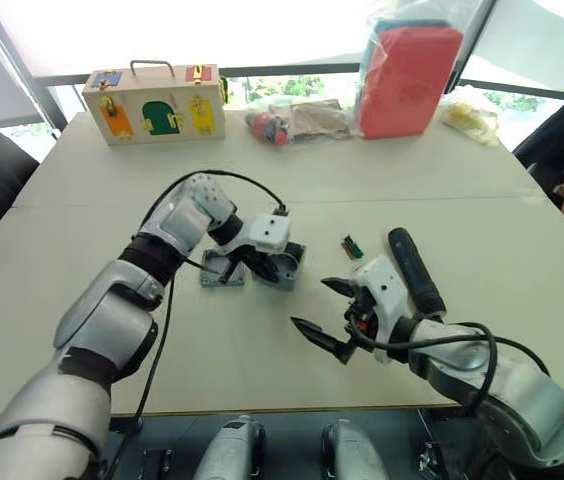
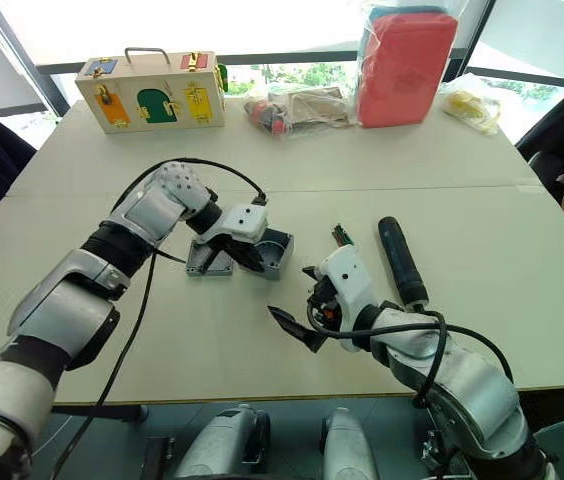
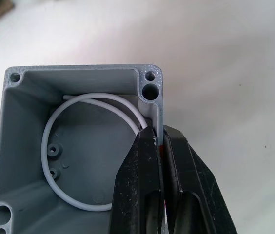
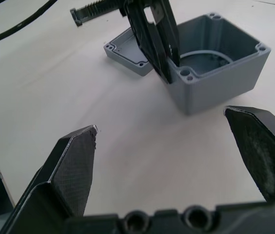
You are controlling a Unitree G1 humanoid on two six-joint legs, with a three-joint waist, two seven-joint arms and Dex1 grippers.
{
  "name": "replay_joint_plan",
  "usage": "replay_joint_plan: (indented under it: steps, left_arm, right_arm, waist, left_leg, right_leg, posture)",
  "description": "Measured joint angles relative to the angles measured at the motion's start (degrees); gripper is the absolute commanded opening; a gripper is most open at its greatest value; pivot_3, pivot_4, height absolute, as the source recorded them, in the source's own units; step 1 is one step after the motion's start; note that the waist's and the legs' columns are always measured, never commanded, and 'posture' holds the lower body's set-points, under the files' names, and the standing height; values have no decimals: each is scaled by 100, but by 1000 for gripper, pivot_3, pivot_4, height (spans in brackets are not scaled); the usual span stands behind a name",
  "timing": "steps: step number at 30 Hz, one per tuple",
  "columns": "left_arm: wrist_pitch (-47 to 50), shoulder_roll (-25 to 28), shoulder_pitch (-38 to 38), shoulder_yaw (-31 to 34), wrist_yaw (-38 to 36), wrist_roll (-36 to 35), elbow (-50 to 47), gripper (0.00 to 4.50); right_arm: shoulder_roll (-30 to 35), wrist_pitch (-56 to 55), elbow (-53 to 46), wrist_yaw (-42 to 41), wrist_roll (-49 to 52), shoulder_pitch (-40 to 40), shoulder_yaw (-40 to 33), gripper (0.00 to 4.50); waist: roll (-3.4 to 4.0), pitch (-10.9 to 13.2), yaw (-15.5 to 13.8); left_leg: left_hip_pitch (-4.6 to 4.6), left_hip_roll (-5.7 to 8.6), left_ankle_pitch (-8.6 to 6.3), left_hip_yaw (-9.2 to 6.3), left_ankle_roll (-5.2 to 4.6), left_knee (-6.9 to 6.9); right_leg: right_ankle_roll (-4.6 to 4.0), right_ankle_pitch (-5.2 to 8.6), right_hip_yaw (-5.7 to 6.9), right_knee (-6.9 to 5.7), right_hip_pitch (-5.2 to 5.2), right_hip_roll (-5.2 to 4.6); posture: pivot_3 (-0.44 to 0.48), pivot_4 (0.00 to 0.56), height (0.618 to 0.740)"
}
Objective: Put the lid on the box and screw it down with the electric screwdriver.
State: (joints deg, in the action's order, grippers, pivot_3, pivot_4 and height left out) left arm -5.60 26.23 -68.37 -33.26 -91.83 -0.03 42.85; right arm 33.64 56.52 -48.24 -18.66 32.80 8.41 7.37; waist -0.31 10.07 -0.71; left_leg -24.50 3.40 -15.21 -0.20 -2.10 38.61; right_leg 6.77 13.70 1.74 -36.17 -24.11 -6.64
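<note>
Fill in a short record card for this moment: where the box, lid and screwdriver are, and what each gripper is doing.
box: open box upright on the table, white ring lying inside
lid: lid flat on the table beside the box, not fitted
electric screwdriver: electric screwdriver lying on the table by the right arm, unheld
left gripper: left gripper pinching one box wall
right gripper: right gripper open, empty, short of the box

The left tool [image 1: 259, 262] is at the box [image 1: 285, 264], beside the lid [image 1: 220, 270]; the right tool [image 1: 330, 314] hangs open near the screwdriver [image 1: 415, 271].

no readable text, labels, numbers
</note>
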Motion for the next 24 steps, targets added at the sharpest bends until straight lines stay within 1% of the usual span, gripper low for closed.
replay_joint_plan:
  steps: [1, 2, 4, 7, 9, 12, 14, 15, 18, 19, 22, 24]
  left_arm:
    - [-474, 41, -183, -241, -28, -85, 140, 30]
    - [-652, 62, -228, -332, -41, -108, 180, 30]
    - [-1103, 80, -293, -755, -48, -309, 404, 30]
    - [-1365, 114, -302, -1398, -49, -730, 522, 30]
    - [-1422, 161, -338, -1713, -49, -1054, 536, 30]
    - [-1534, 196, -445, -2019, -50, -1335, 543, 30]
    - [-1575, 199, -489, -2176, -48, -1501, 543, 602]
    - [-1589, 199, -496, -2225, -49, -1562, 541, 769]
    - [-1618, 200, -527, -2435, -49, -1723, 541, 2053]
    - [-1618, 200, -529, -2444, -49, -1746, 549, 2410]
    - [-1484, 299, -644, -2483, -49, -1837, 524, 2410]
    - [-1164, 589, -843, -2507, -49, -2023, 336, 2410]
  right_arm:
    - [86, 7, -21, -48, 6, -49, -63, 4500]
    - [118, 11, -24, -66, 5, -72, -91, 4500]
    - [128, 26, -33, -73, 3, -136, -140, 4500]
    - [112, 57, -118, -5, 3, -200, -166, 4500]
    - [103, 63, -202, 49, 3, -325, -188, 4500]
    - [103, 67, -261, 97, 2, -455, -211, 4500]
    - [101, 67, -304, 129, 1, -496, -217, 4500]
    - [98, 67, -317, 139, 2, -497, -217, 4500]
    - [95, 73, -326, 162, 4, -495, -220, 4500]
    - [95, 81, -326, 163, 6, -495, -223, 4500]
    - [98, 132, -326, 138, 61, -470, -272, 4500]
    - [113, 169, -326, 69, 167, -447, -386, 4500]
  waist:
    - [0, 0, -3]
    - [1, -1, -2]
    - [2, -1, 2]
    - [1, 0, -4]
    - [1, 0, -5]
    - [1, 0, -5]
    - [1, 0, -2]
    - [1, 0, -1]
    - [1, 0, -1]
    - [1, 0, 0]
    - [0, 0, 2]
    - [0, 0, 10]
  left_leg:
    - [0, 0, -3, -1, -5, 8]
    - [0, 0, -6, -1, -10, 14]
    - [1, -1, -14, -1, -23, 28]
    - [-6, -1, -17, -3, -28, 39]
    - [-10, 0, -18, -4, -30, 43]
    - [-11, 1, -19, -4, -32, 49]
    - [-11, 1, -20, -4, -32, 49]
    - [-11, 1, -20, -4, -33, 49]
    - [-10, 1, -20, -4, -33, 49]
    - [-11, 1, -20, -4, -33, 49]
    - [-11, 1, -20, -4, -33, 50]
    - [-11, 0, -21, -5, -34, 49]
  right_leg:
    - [0, 0, 1, 0, 5, 0]
    - [0, 0, 1, 0, 7, 0]
    - [1, 0, 0, -1, 14, 1]
    - [1, 0, 0, -1, 14, 1]
    - [1, 0, 0, -1, 13, 0]
    - [2, 0, -1, -1, 16, 0]
    - [2, 0, -1, -1, 15, 0]
    - [2, 0, -1, -1, 15, 0]
    - [3, 1, -1, -1, 15, 0]
    - [3, 1, -1, -1, 15, 0]
    - [3, 1, -1, -1, 15, 0]
    - [5, 2, -1, -1, 14, 1]
  posture:
    - [0, 150, 740]
    - [0, 150, 740]
    - [0, 150, 740]
    - [0, 150, 740]
    - [0, 150, 740]
    - [0, 150, 740]
    - [0, 150, 740]
    - [0, 150, 740]
    - [0, 150, 740]
    - [0, 150, 740]
    - [0, 150, 740]
    - [0, 150, 740]
